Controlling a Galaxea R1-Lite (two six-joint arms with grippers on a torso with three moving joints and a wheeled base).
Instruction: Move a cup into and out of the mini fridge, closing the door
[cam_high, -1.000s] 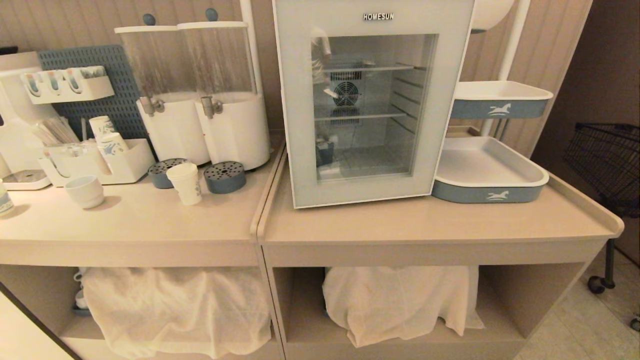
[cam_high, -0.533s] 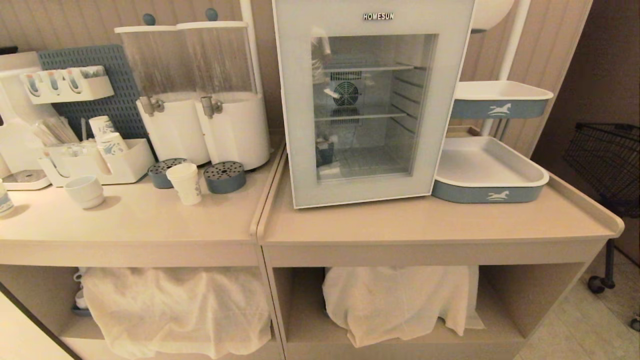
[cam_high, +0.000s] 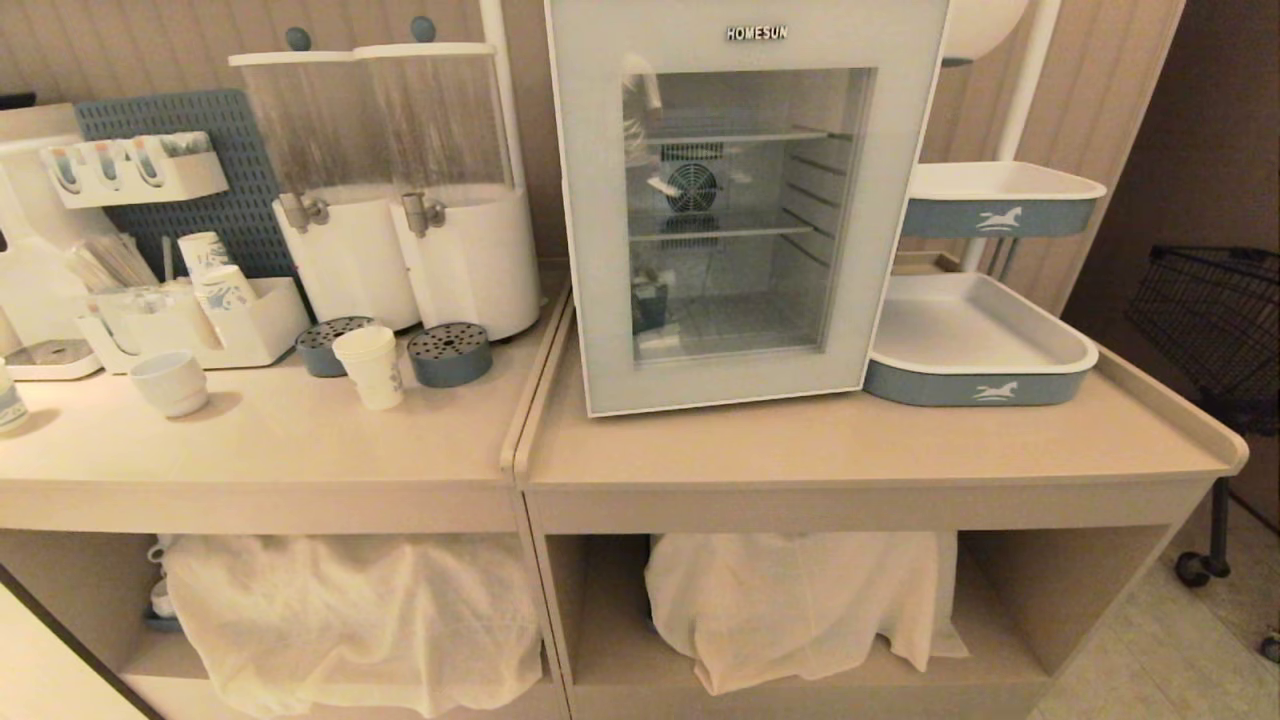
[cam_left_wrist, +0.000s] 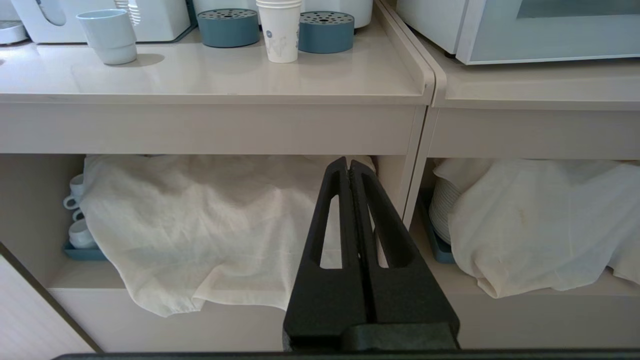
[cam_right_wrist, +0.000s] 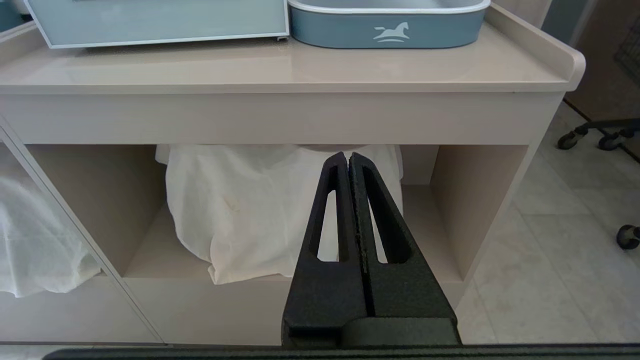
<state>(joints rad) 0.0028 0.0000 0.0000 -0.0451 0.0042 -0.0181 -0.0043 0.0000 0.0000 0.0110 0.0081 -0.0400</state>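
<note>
Cup: we see the cup (cam_high: 370, 367) left of centre in the head view, upright on the left counter (cam_high: 260, 440), just in front of 2 round blue drip trays (cam_high: 449, 354). It is tall, white paper with a layered rim; the left wrist view shows a blue leafy print on its side (cam_left_wrist: 279, 31).
Fridge: our fridge (cam_high: 745, 200) fills the upper centre, a white box on the right counter.
Door: the door (cam_high: 750, 215) is closed, with a glass pane in a wide pale frame; through it we see wire shelves and a rear fan.
Mug: a squat pale blue mug (cam_high: 170, 382) sits at the left, well apart from the cup.
Left gripper: our left gripper (cam_left_wrist: 348, 167) hangs below counter level before a cloth-covered shelf, fingers pressed together, holding nothing.
Right gripper: our right gripper (cam_right_wrist: 348, 162) likewise, fingers together, empty.
</note>
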